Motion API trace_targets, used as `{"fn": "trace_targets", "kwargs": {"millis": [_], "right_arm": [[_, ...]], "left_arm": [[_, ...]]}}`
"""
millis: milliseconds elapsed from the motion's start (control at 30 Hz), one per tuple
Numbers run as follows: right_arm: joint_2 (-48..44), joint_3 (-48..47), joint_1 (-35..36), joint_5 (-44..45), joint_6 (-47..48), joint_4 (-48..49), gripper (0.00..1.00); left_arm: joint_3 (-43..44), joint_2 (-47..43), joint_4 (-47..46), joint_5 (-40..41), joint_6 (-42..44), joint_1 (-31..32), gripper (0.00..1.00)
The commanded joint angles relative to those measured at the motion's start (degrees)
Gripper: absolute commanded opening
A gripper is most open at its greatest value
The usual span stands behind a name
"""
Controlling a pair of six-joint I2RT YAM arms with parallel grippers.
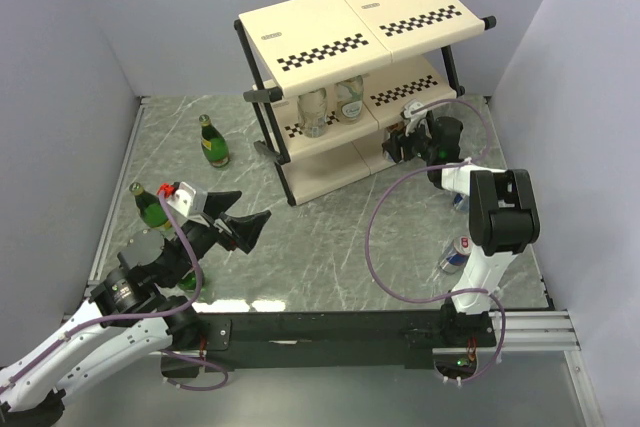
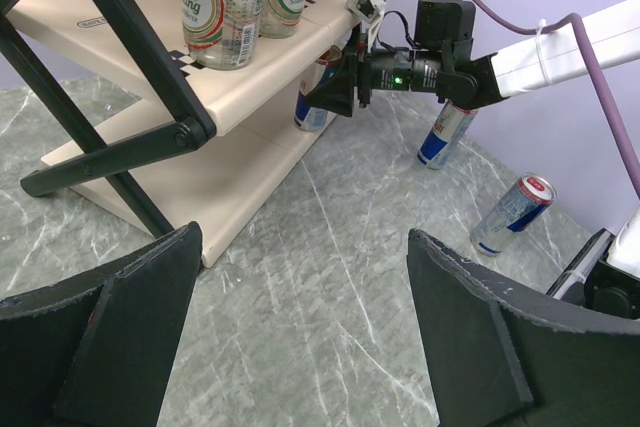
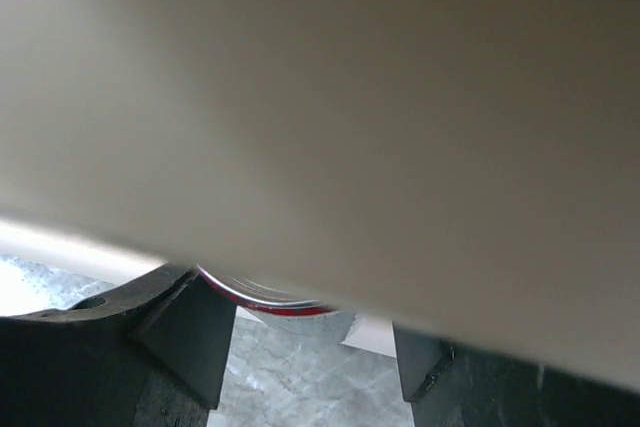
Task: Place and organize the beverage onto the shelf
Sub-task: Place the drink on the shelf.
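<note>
The shelf (image 1: 340,22) stands at the back, with two clear bottles (image 1: 313,112) (image 1: 349,97) on its middle tier; the left wrist view shows them too (image 2: 220,2). My right gripper (image 1: 397,144) reaches under the middle tier and is shut on a silver-and-blue can (image 2: 315,97) at the bottom tier. In the right wrist view a cream panel (image 3: 320,97) hides most of that can (image 3: 265,299). Two more cans (image 1: 455,255) (image 1: 460,200) are on the table by the right arm. Three green bottles (image 1: 211,142) (image 1: 150,207) stand at the left. My left gripper (image 1: 255,230) is open and empty over the table.
The marble tabletop (image 1: 320,247) is walled by grey panels on three sides. The shelf's black frame legs (image 2: 130,97) stand close ahead of my left gripper (image 2: 300,237). The right arm's purple cable (image 1: 372,237) loops over the table.
</note>
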State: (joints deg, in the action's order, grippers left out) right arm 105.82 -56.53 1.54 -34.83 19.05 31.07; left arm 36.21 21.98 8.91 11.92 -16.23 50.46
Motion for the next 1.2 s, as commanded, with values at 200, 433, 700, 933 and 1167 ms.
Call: {"fn": "trace_targets", "kwargs": {"millis": [200, 433, 700, 933, 1167], "right_arm": [[0.09, -3.23, -0.40, -1.12, -5.51, 11.20, 0.00], [1.14, -3.32, -0.40, -0.68, -6.57, 14.54, 0.00], [1.58, -4.46, -0.31, -0.50, -5.95, 13.32, 0.00], [2.46, -8.06, -0.31, -2.00, -3.49, 6.11, 0.01], [2.99, -9.56, -0.31, -2.61, -2.70, 3.29, 0.03]], "left_arm": [[1.41, -0.53, -1.96, 0.73, -0.65, -0.01, 0.89], [1.50, -0.44, -2.05, 0.65, -0.73, -0.01, 0.89], [1.85, -0.36, -1.70, 0.73, -0.82, 0.08, 0.89], [2.20, -0.44, -1.79, 0.91, -0.73, -0.01, 0.89], [2.47, -0.44, -1.70, 0.91, -0.47, -0.01, 0.89]]}}
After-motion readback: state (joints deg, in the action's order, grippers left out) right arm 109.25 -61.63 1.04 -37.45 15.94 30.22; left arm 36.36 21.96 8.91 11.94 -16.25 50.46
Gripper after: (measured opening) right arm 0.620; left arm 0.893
